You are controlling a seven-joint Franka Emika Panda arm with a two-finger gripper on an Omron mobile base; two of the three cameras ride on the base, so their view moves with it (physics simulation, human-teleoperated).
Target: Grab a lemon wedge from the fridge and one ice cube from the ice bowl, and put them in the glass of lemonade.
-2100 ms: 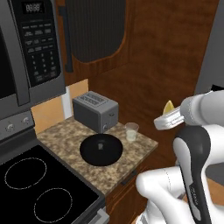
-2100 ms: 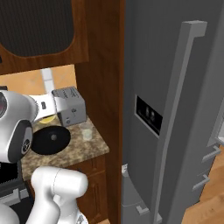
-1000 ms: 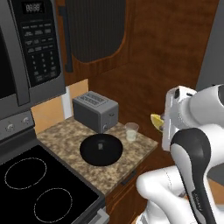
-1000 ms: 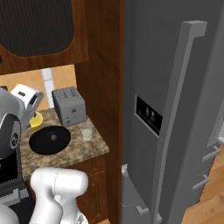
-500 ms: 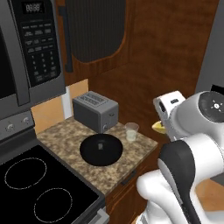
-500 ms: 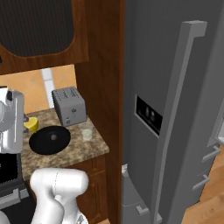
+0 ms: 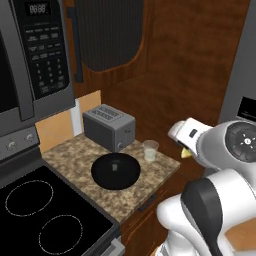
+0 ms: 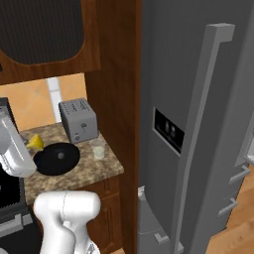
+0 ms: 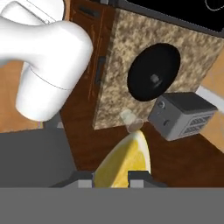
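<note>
The robot's pincer (image 9: 111, 175) is pinching the bright yellow, wedge-shaped piece of lemon (image 9: 123, 162) between its two small dark finger tips, which grip the wedge by its lower part so that the pale cut face and curved rind stand clear above them, free to drop into a drink. The wedge hangs in the air beside the speckled brown granite tabletop (image 7: 150, 176), off its outer edge in the left base view. The small clear glass of pale lemonade (image 7: 150, 150) stands near the tabletop's front corner, just beside the shallow round black dish (image 7: 116, 171), probably so both additions are a short reach away. A tiny pale cube (image 9: 154, 78) sits at the dish's middle, too small to judge further. Behind them rests a boxy grey metal toaster (image 7: 109, 127). The tall grey steel fridge (image 8: 198, 119) stands open, its surface smooth and matte.
</note>
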